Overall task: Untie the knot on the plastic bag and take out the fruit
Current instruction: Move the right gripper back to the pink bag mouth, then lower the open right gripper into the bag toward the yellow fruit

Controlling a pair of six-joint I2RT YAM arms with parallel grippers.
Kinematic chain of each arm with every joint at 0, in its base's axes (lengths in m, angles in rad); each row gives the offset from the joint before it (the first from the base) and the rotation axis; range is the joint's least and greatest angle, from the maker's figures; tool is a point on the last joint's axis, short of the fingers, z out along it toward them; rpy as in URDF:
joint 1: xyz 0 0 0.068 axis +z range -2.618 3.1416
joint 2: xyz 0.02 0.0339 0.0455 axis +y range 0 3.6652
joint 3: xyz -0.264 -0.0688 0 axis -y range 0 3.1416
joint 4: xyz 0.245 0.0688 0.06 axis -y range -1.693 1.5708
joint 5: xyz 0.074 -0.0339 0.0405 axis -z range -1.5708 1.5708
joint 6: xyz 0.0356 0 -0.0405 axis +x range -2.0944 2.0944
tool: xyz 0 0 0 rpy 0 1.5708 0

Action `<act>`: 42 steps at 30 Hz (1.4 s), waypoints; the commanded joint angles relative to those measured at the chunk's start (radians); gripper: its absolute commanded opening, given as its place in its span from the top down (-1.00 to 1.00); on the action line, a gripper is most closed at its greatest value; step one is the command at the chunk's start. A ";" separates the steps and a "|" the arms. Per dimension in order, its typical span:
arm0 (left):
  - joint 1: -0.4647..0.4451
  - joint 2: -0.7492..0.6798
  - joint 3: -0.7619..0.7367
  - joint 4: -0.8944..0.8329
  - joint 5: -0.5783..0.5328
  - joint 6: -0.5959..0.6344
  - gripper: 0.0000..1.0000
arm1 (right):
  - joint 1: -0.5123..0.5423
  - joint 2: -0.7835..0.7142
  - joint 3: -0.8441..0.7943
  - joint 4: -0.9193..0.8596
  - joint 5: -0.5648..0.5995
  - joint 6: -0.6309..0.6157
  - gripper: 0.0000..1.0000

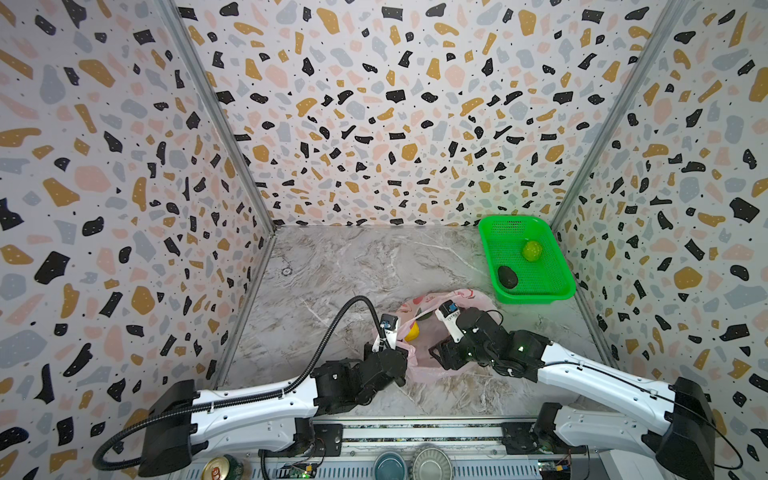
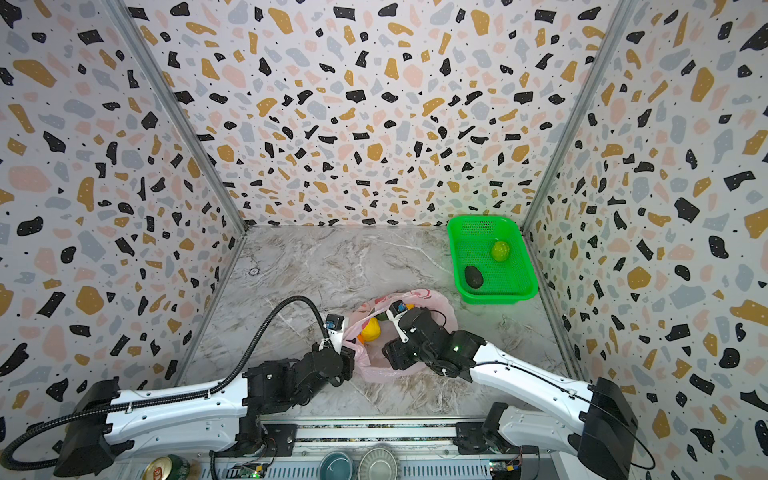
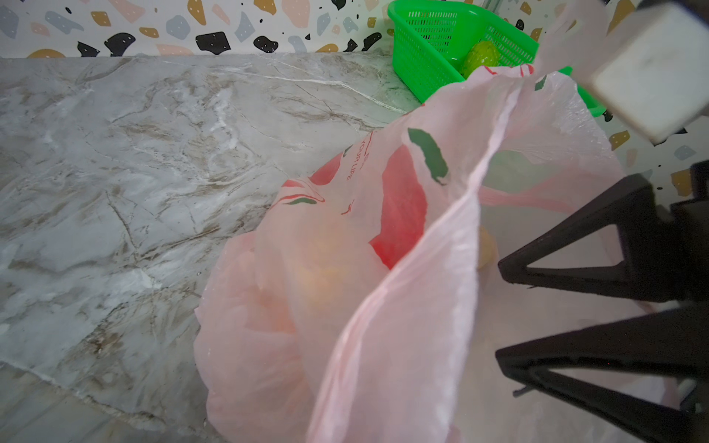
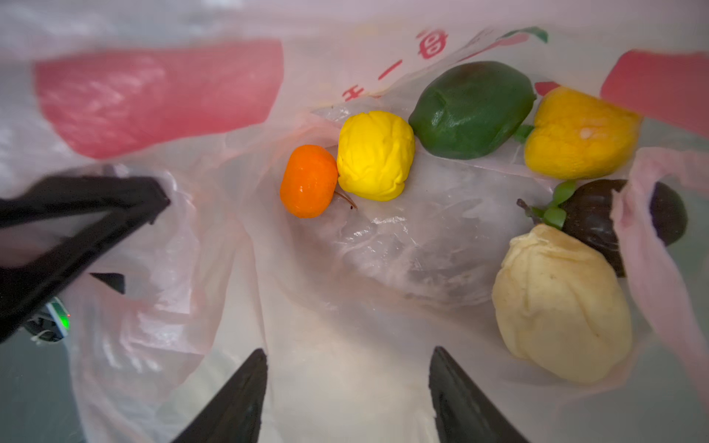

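Observation:
The pink plastic bag [image 1: 428, 374] lies on the marble table with its mouth spread open; the knot does not show. My left gripper [image 1: 409, 352] is shut on the bag's near-left rim [image 3: 403, 345]; one of its fingers [image 4: 76, 214] shows at the rim. My right gripper [image 4: 349, 351] is inside the bag, open, with nothing between its jaws, and it also shows in the left wrist view [image 3: 498, 308]. Fruit lies on the bag's bottom: orange [image 4: 309, 180], yellow [image 4: 376, 155], dark green [image 4: 472, 109], yellow-orange [image 4: 579, 132], blackish [image 4: 598, 222], pale cream [image 4: 560, 303].
A green perforated basket [image 1: 536, 293] stands at the back right against the wall, holding a yellow-green fruit [image 1: 532, 250] and a blackish one [image 1: 508, 277]. Patterned walls close three sides. A can [image 1: 220, 469] and bowls [image 1: 390, 465] sit below the table's front rail.

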 commanded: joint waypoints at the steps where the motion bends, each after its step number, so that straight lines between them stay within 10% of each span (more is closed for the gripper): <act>1: 0.006 -0.009 0.050 0.005 -0.015 0.006 1.00 | 0.039 0.013 -0.022 0.047 0.083 -0.009 -0.31; 20: 0.007 -0.066 -0.005 -0.093 0.040 0.043 1.00 | -0.017 0.416 0.147 0.221 -0.021 0.103 -0.26; 42: 0.006 -0.094 -0.008 -0.049 -0.002 0.153 1.00 | -0.041 0.605 0.157 0.523 0.054 0.381 -0.79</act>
